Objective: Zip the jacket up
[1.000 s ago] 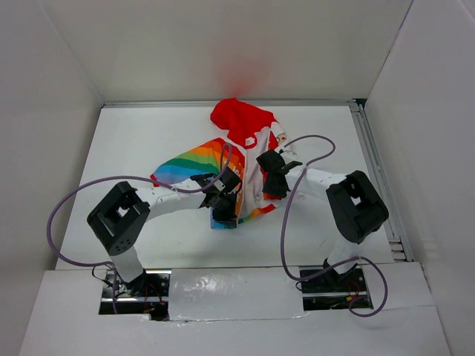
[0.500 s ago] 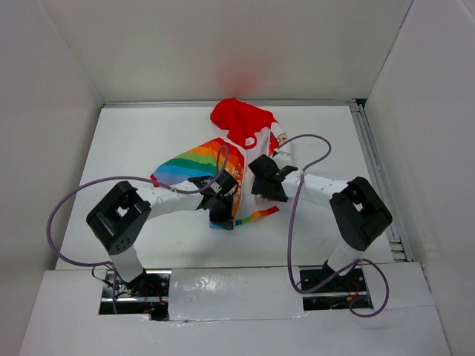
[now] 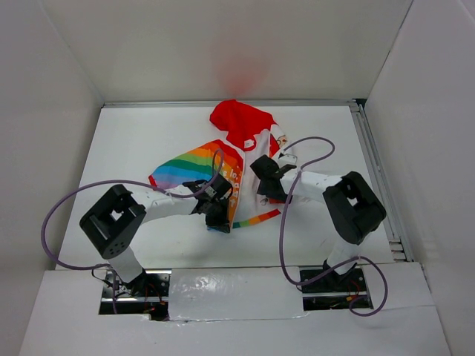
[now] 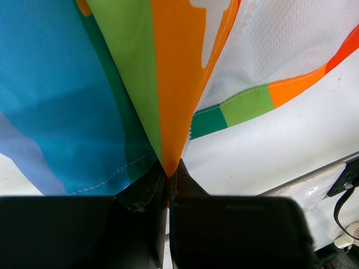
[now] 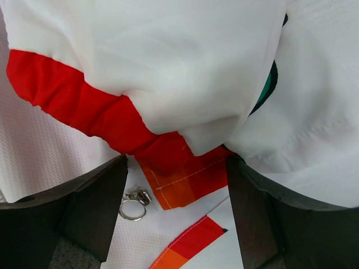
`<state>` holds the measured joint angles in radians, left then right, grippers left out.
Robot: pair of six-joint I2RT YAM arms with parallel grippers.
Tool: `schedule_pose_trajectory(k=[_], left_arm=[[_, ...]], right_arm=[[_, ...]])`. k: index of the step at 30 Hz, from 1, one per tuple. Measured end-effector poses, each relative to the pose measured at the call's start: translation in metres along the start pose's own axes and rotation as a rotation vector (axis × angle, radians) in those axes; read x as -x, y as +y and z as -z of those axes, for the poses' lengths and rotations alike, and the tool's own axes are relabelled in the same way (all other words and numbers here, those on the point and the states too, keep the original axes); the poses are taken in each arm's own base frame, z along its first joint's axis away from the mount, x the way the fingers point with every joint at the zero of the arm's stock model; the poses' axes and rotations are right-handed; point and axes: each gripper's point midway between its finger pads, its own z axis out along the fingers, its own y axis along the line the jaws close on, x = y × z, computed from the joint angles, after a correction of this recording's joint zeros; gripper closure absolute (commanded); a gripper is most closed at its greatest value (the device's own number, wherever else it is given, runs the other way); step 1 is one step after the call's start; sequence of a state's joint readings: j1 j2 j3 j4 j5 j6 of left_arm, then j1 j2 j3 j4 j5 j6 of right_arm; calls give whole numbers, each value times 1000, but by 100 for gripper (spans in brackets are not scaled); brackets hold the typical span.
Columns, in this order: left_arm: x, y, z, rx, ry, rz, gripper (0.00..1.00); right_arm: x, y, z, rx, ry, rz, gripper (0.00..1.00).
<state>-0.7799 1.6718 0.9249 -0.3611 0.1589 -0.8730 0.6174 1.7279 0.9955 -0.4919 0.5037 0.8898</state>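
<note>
The jacket (image 3: 223, 152) lies crumpled at the middle back of the table, red hood (image 3: 239, 119) farthest away, rainbow half (image 3: 189, 163) on the left, white half (image 3: 261, 152) on the right. My left gripper (image 3: 220, 216) is shut on the rainbow half's lower edge; in the left wrist view the jaws (image 4: 169, 168) pinch a fold of the orange stripe (image 4: 174, 84). My right gripper (image 3: 269, 179) is open over the white half. In the right wrist view it (image 5: 176, 163) straddles a red cuff (image 5: 84, 109) and orange hem, with a zipper pull ring (image 5: 133, 206) by the left finger (image 5: 90, 207).
White walls enclose the table on three sides. A metal rail (image 3: 375, 167) runs along the right edge. Purple cables (image 3: 82, 196) loop over both arms. The striped hem strip (image 3: 256, 219) trails onto the bare table (image 3: 133, 133) in front of the jacket.
My left gripper has drawn the rainbow hem slightly left and nearer, flattening the fold. My right gripper has opened wider over the white half. The hem strip now lies stretched out.
</note>
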Motion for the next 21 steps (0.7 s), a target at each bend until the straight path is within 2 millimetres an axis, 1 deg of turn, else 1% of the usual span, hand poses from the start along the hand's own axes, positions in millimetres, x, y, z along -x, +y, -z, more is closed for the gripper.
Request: schedule_pose_trajectory(k=[5,7,8,10,11,15,21], left_arm=[[0,1,-1,-2,-4,13,90],[0,1,-1,-3,-4,24,91],[0,1,-1,-4,-4,27,91],[0,1,-1,-4,-4,28,91],[0,2,0,-4,-5,29,91],[1,2,0,-3,-8,32,91],[0,8,3,9,-15,42,91]], right_arm=[[-1,-1,-3,21,7,-8,23],[-1,-2,-3,37,4,0,35],[-1,-3,-4,39,1,5,47],[-1,-6,-4,38,-6,8,55],[0,-7,-4,33,-7,5,57],[2,-14,-3,37,-8,-16,60],[-2,-34,0,57,14,-40,60]])
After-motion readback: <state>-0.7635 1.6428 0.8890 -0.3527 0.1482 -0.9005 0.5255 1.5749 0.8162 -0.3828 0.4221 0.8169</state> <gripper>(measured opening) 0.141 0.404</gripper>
